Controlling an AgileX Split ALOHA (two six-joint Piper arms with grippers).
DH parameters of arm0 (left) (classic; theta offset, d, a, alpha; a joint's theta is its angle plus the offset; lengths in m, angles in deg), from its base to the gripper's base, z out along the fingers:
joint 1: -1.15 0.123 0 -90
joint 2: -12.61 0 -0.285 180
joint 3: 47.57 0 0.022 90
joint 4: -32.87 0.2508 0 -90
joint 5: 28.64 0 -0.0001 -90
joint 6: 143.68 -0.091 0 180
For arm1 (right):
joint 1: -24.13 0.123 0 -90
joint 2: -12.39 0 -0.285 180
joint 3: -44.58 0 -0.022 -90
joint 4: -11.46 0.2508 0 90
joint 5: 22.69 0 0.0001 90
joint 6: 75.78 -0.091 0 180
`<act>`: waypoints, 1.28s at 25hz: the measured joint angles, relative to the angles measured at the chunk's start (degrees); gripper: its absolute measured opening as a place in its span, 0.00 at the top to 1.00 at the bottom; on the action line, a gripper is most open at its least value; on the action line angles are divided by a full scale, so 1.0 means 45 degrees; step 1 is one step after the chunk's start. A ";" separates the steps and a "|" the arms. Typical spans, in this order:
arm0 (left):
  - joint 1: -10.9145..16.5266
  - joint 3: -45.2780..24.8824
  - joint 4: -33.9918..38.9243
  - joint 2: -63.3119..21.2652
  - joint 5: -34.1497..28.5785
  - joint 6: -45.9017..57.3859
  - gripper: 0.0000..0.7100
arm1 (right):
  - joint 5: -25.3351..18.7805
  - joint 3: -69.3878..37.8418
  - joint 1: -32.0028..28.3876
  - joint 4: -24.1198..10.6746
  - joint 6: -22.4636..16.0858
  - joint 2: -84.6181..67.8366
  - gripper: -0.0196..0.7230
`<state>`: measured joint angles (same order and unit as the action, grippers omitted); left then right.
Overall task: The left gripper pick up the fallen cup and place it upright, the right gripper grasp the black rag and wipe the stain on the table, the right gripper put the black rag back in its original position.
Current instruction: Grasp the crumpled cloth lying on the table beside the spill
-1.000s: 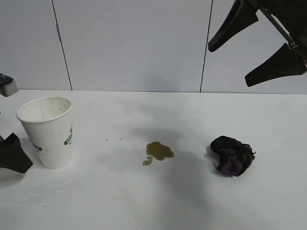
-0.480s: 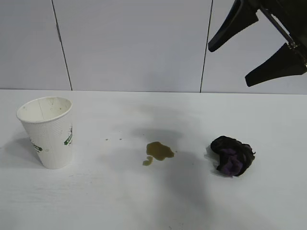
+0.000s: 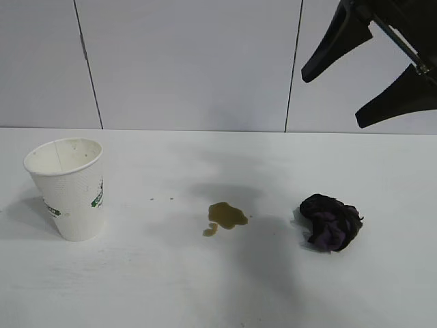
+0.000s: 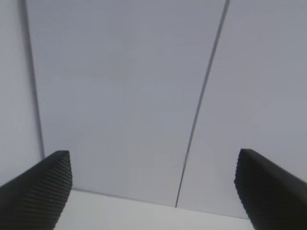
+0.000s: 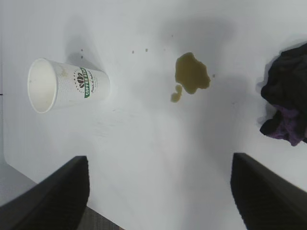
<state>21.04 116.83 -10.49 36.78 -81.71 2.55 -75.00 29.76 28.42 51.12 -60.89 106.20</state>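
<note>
Broad white table (image 3: 218, 287) carries everything you see. Right gripper (image 3: 372, 75), thick black arm with two tapered fingers, hangs high over far right edge, fingers spread, grasping nothing. Left gripper (image 4: 153, 191) faces wall, fingers spread, empty. White textured paper cup (image 3: 68, 188) upright near left edge, inside looks empty; green-black logo, only "COFFEE" readable. Bunched black rag with purple patches (image 3: 330, 222) lies right of centre. Brown-olive stain (image 3: 226, 216) between cup and rag, unwiped.
</note>
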 joint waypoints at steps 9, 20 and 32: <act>-0.0842 -0.0370 0.4127 -0.3578 -0.4303 0.2108 0.07 | 0.0000 0.0000 0.0000 -0.0220 0.0177 0.0000 0.22; -0.1511 -0.5264 0.8464 -0.3872 -0.4031 0.5909 0.07 | -0.1034 0.0000 0.0000 -0.0793 0.1077 0.0000 0.22; -0.3158 -0.7584 0.9175 -0.3872 -0.2751 0.6673 0.07 | -0.1770 0.0000 0.0000 -0.2762 0.0587 0.0061 0.22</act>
<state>6.83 82.71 30.79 19.35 -94.09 32.58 -82.97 29.76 28.42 38.69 -58.25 106.48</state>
